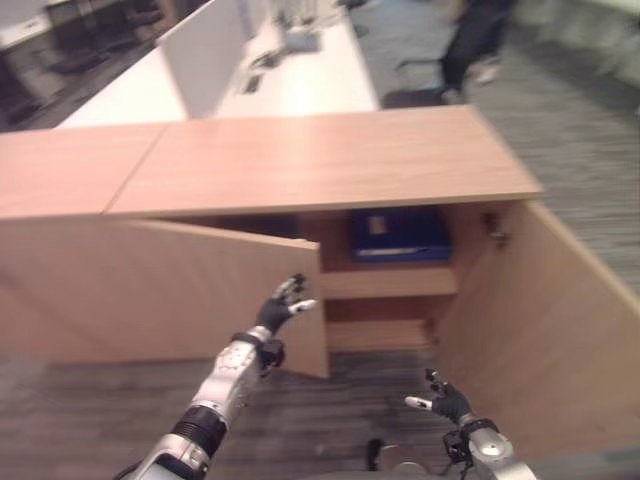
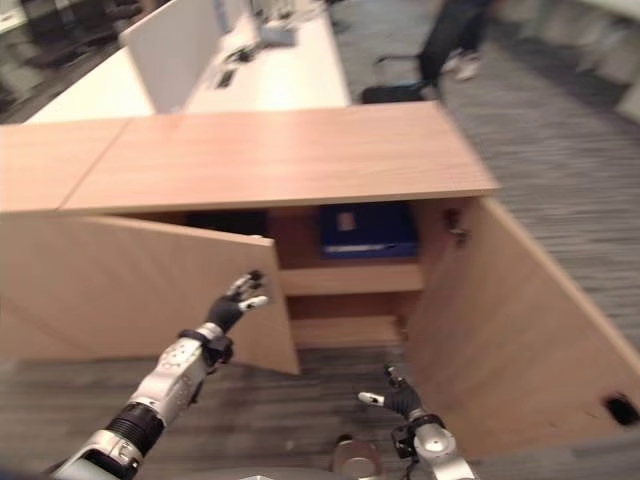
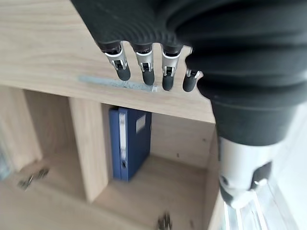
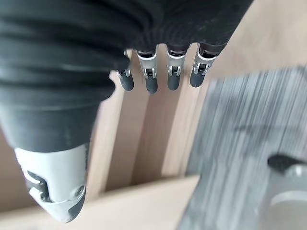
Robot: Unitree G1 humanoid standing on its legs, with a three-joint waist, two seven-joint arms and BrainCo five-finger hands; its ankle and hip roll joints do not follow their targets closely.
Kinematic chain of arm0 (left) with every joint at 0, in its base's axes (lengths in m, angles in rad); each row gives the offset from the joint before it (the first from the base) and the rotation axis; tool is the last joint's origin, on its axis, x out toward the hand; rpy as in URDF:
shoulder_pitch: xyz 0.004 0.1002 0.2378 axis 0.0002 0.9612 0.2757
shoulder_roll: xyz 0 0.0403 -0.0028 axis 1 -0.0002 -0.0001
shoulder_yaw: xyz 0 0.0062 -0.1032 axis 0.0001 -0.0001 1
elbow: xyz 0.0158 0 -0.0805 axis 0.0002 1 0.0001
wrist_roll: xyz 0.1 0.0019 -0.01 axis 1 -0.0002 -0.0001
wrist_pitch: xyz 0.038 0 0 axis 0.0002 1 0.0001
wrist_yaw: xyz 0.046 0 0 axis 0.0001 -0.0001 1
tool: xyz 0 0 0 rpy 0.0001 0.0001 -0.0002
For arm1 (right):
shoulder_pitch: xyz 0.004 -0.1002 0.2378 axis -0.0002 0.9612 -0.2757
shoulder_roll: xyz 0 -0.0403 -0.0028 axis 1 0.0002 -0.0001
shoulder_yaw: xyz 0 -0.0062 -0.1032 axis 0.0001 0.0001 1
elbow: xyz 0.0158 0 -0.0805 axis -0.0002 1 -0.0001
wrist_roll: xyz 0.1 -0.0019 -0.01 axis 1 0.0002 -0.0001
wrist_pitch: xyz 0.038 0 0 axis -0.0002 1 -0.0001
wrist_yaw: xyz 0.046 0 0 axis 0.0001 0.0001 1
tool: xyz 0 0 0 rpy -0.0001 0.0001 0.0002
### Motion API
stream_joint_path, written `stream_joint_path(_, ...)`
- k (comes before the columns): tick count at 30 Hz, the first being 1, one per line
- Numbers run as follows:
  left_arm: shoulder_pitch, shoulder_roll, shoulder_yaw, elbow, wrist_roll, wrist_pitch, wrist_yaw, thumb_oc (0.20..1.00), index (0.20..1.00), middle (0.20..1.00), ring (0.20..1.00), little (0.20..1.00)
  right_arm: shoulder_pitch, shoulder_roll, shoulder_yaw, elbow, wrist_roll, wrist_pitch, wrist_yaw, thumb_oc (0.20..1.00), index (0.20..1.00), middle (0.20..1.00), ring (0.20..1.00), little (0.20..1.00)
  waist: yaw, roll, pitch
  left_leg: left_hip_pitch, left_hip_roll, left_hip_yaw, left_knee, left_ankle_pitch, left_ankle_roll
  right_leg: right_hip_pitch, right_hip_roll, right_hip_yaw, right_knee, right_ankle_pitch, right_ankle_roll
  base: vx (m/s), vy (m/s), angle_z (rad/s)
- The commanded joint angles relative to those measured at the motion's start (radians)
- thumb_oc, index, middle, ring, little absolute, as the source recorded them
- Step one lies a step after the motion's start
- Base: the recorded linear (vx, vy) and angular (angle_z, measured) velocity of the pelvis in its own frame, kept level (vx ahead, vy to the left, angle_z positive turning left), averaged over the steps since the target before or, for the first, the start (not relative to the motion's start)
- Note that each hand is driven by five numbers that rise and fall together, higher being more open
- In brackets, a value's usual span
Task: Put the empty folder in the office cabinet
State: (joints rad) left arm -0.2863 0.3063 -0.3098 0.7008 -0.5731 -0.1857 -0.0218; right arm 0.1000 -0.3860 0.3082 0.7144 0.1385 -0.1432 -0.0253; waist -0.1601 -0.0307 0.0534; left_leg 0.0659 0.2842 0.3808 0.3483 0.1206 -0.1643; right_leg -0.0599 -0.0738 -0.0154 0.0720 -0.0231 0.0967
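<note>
Nearest, the right robot hand (image 1: 445,400) hangs low before the office cabinet (image 1: 330,170), fingers relaxed, empty. The left robot hand (image 1: 283,305), fingers straight, is at the edge of the cabinet's left door (image 1: 200,290). Inside the cabinet, on its upper shelf, lies the blue folder (image 1: 398,235); its white spine label is unreadable.

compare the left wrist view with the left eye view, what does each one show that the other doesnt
Left wrist view alone: the left hand's fingers from close up, straight and holding nothing. Left eye view alone: the cabinet top, both open doors, the left hand by the left door, the right hand low near the right door, and the white desks behind. Both: the blue folder inside the cabinet.
</note>
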Motion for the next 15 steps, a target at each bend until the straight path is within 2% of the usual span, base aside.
stream_joint_path(1, -0.152, -0.091, -0.083, -0.057, 0.008, -0.089, -0.024, 1.000, 1.000, 1.000, 1.000, 1.000, -0.028, -0.047, -0.003, -0.052, 0.049, -0.028, 0.008, 1.000, 1.000, 1.000, 1.000, 1.000, -0.071, 0.015, 0.030, -0.012, -0.048, -0.060, -0.102, -0.023, 0.029, 0.107, -0.036, 0.047, -0.096, 0.033, 0.048, 0.14, 0.129, -0.32)
stream_joint_path(4, -0.213, -0.046, -0.011, 0.045, -0.009, -0.103, 0.005, 1.000, 1.000, 1.000, 1.000, 1.000, -0.030, -0.066, -0.011, -0.045, 0.056, -0.035, 0.017, 1.000, 1.000, 1.000, 1.000, 1.000, -0.049, 0.021, 0.023, -0.025, -0.099, -0.258, -0.276, -0.070, 0.038, 0.119, -0.037, 0.112, -0.113, 0.025, 0.074, 0.20, 0.117, 0.00)
stream_joint_path(6, -0.242, -0.003, 0.035, 0.114, -0.029, -0.106, 0.012, 1.000, 1.000, 1.000, 1.000, 1.000, -0.050, -0.076, -0.016, -0.018, 0.060, -0.041, 0.018, 1.000, 1.000, 1.000, 1.000, 1.000, -0.026, 0.031, 0.024, -0.063, -0.133, -0.409, -0.330, -0.056, 0.033, 0.122, -0.019, 0.175, -0.114, 0.020, 0.078, 0.19, 0.062, -0.48)
stream_joint_path(7, -0.251, 0.011, 0.054, 0.140, -0.036, -0.108, 0.016, 1.000, 1.000, 1.000, 1.000, 1.000, -0.050, -0.074, -0.014, -0.013, 0.062, -0.041, 0.022, 1.000, 1.000, 1.000, 1.000, 1.000, -0.021, 0.035, 0.026, -0.073, -0.139, -0.440, -0.346, -0.052, 0.032, 0.121, -0.011, 0.195, -0.113, 0.018, 0.078, 0.19, 0.101, -1.23)
stream_joint_path(8, -0.275, 0.044, 0.087, 0.197, -0.023, -0.110, 0.027, 1.000, 1.000, 1.000, 1.000, 1.000, -0.030, -0.060, -0.021, 0.004, 0.066, -0.042, 0.039, 1.000, 1.000, 1.000, 1.000, 1.000, -0.032, 0.043, 0.019, -0.040, -0.134, -0.409, -0.387, -0.053, 0.028, 0.125, -0.003, 0.213, -0.121, 0.013, 0.085, 0.13, 0.078, -1.70)
stream_joint_path(11, -0.267, 0.070, 0.107, 0.208, 0.005, -0.112, 0.032, 1.000, 1.000, 1.000, 1.000, 1.000, -0.015, -0.057, -0.026, 0.005, 0.071, -0.041, 0.051, 1.000, 1.000, 1.000, 1.000, 1.000, -0.032, 0.044, 0.006, -0.006, -0.134, -0.376, -0.412, -0.056, 0.031, 0.132, -0.007, 0.237, -0.126, 0.013, 0.090, 0.16, 0.123, -1.51)
stream_joint_path(15, -0.239, 0.117, 0.147, 0.210, 0.003, -0.114, 0.025, 1.000, 1.000, 1.000, 1.000, 1.000, -0.007, -0.037, -0.039, 0.022, 0.079, -0.038, 0.063, 1.000, 1.000, 1.000, 1.000, 1.000, -0.023, 0.028, -0.007, 0.031, -0.150, -0.338, -0.427, -0.074, 0.042, 0.137, -0.024, 0.245, -0.114, 0.011, 0.102, 0.09, 0.119, -0.46)
